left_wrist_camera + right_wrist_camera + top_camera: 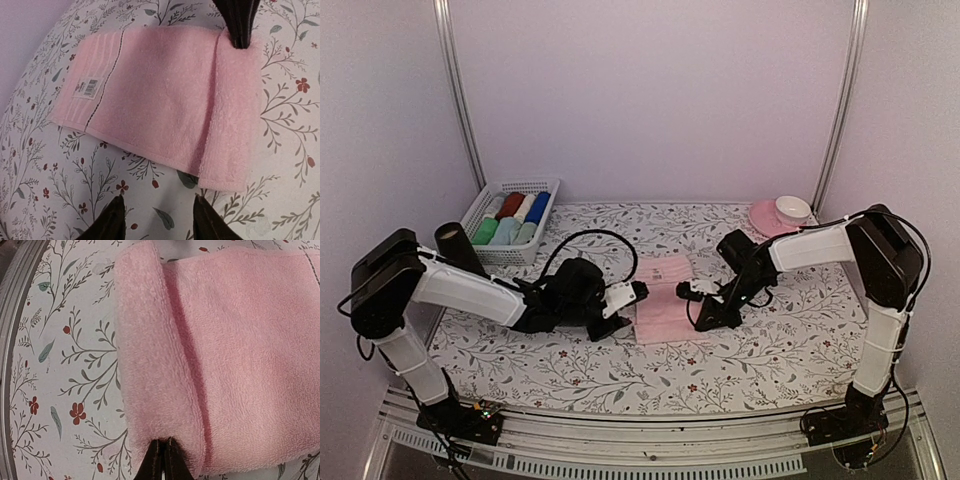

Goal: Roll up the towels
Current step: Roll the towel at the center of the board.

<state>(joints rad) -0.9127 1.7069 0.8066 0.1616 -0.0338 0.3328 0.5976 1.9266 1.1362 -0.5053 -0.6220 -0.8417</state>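
Observation:
A pale pink towel lies flat on the floral tablecloth in the middle, with its near end folded over into a first turn. My right gripper is shut on the right end of that fold. My left gripper is open and empty, its fingertips above the cloth just short of the towel's left edge. The right gripper's fingers show at the right end of the fold. Pale mint green rolls lie in the basket.
A white basket at the back left holds rolled cloths in dark red, white, blue and green. A black cylinder stands beside it. A pink saucer with a white cup sits at the back right. The metal rail runs along the near edge.

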